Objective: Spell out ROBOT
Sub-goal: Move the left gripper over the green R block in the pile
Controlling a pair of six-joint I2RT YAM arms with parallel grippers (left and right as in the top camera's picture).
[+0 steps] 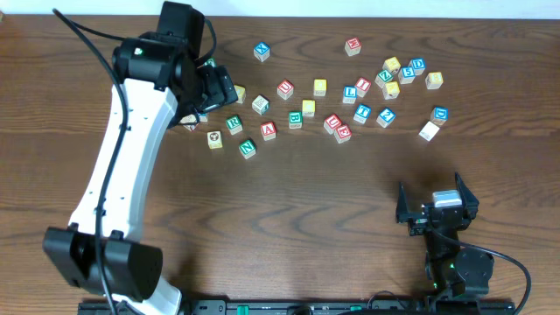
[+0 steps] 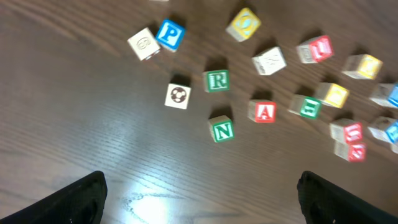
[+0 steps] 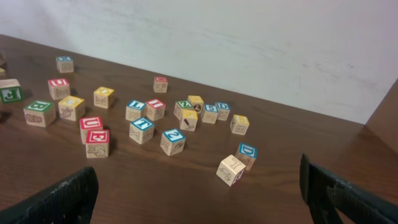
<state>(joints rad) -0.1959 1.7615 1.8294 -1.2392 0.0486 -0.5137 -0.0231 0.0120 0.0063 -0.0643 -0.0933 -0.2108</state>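
The green R cube (image 2: 217, 80) (image 1: 234, 124) lies among the scattered cubes, nearly beneath my open, empty left gripper (image 2: 202, 208) (image 1: 219, 87). A green cube that looks like a B (image 2: 308, 107) (image 1: 295, 119) sits to its right. Yellow-faced cubes (image 2: 243, 23) (image 2: 336, 94) lie around them. A pale cube with a T outlined on top (image 3: 231, 170) (image 1: 429, 131) rests ahead of my right gripper (image 3: 198, 196) (image 1: 431, 188). That gripper stands open and empty, raised at the front right.
Near the R are a green N cube (image 2: 222, 129), a red A cube (image 2: 263, 111), a soccer-ball cube (image 2: 178, 96) and a blue P cube (image 2: 170, 34). More cubes cluster at the back right (image 1: 394, 74). My white left arm (image 1: 122, 166) crosses the table's left side.
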